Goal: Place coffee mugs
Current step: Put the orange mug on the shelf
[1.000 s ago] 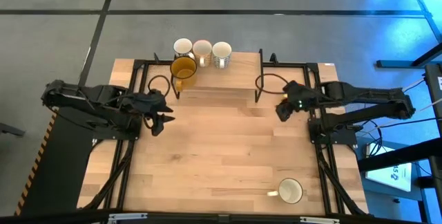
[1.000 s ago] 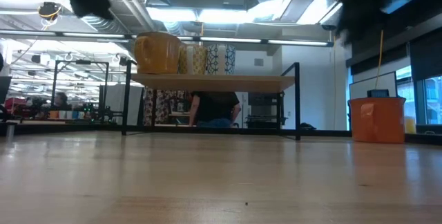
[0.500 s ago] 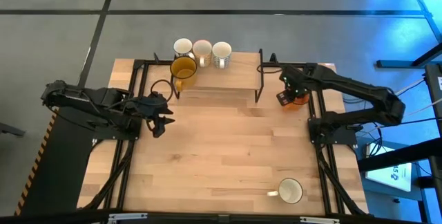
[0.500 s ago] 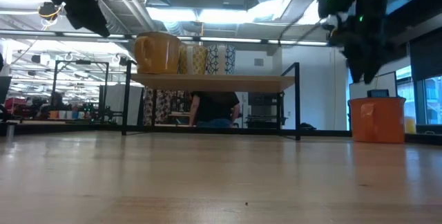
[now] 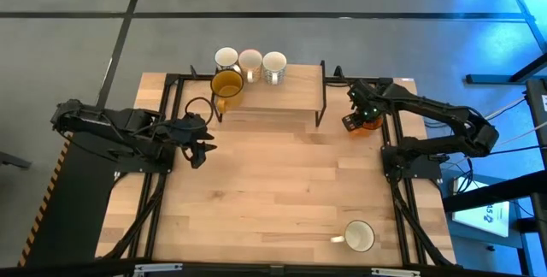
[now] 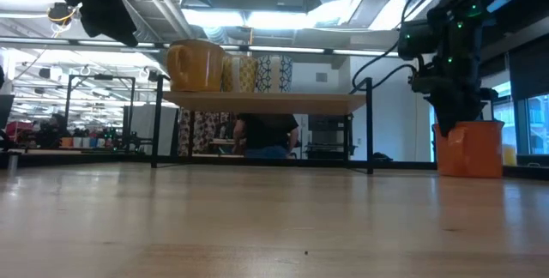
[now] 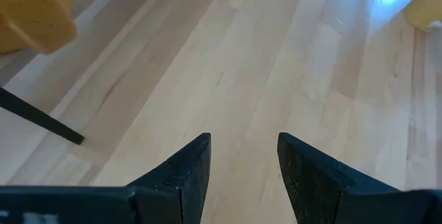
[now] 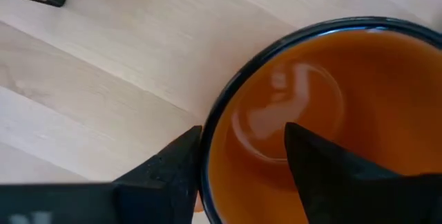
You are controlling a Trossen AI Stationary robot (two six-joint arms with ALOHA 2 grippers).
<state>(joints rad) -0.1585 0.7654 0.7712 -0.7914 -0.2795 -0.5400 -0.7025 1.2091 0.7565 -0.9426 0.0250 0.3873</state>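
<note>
The orange mug (image 5: 373,124) (image 6: 467,149) stands upright on the table by the right end of the raised shelf. My right gripper (image 5: 357,120) (image 8: 243,128) is open and reaches down over its dark rim, one finger inside and one outside. My left gripper (image 5: 205,147) (image 7: 243,137) is open and hovers above bare wood near the shelf's left end. The amber mug (image 5: 226,85) (image 6: 196,66) and three pale mugs (image 5: 250,60) stand on the shelf's left part. One white mug (image 5: 359,236) stands near the table's near edge, handle to the left. My right gripper comes at the orange mug from above, pointing down. One finger (image 8: 324,172) is inside the hollow and one finger (image 8: 169,175) is outside the wall (image 8: 207,141). I cannot tell whether either finger touches the wall. The mug stands on the table.
The wooden shelf (image 5: 282,97) (image 6: 266,100) on black metal legs spans the far middle of the table, with its right half bare. Black frame rails run along both table sides. A wide stretch of bare wood lies in the middle. A person is seen behind the shelf in the low view.
My right gripper has moved from near the orange mug to above it. It has then come down, so that its fingers stand astride the mug's wall. The left arm has kept still.
</note>
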